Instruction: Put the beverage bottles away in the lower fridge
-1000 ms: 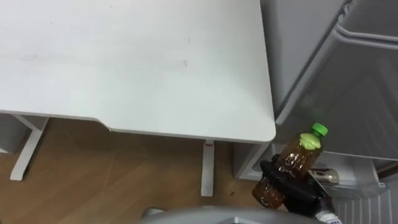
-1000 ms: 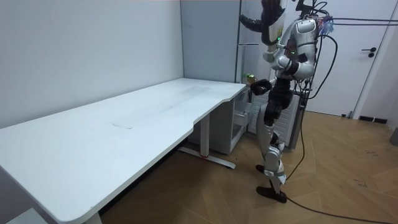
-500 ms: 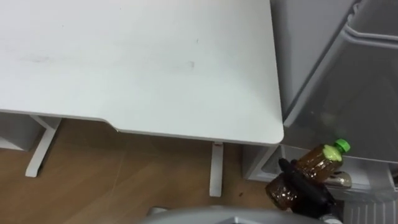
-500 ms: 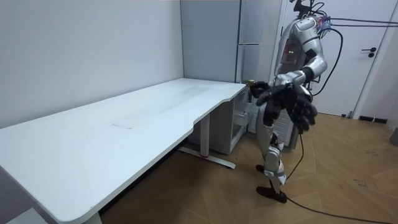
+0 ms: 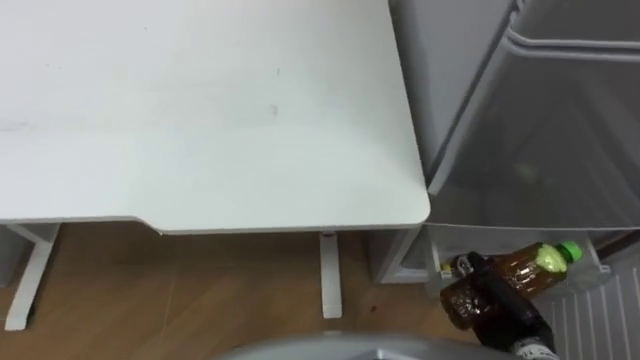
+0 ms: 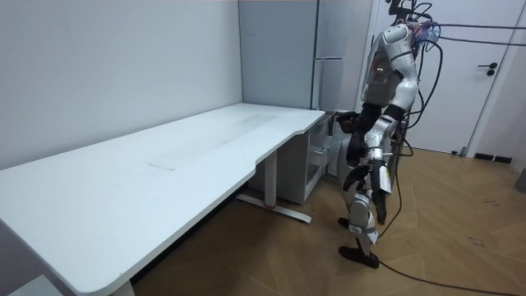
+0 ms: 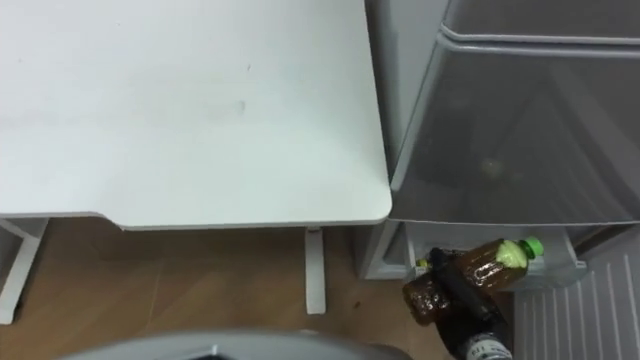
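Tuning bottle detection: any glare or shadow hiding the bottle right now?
Left eye view: small bright glints on the bottle, not hiding it; the right hand covers its middle. Right eye view: same. Room view: bottle too small to tell.

White table [image 5: 250, 100] crowds the fridge [image 5: 450, 60]; gap looks narrow.

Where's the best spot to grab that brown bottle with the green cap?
Grab the bottle round its wide brown middle, from the side, as the right hand does. It lies tilted, green cap toward the fridge, so holding the body leaves the cap end free to go in first.
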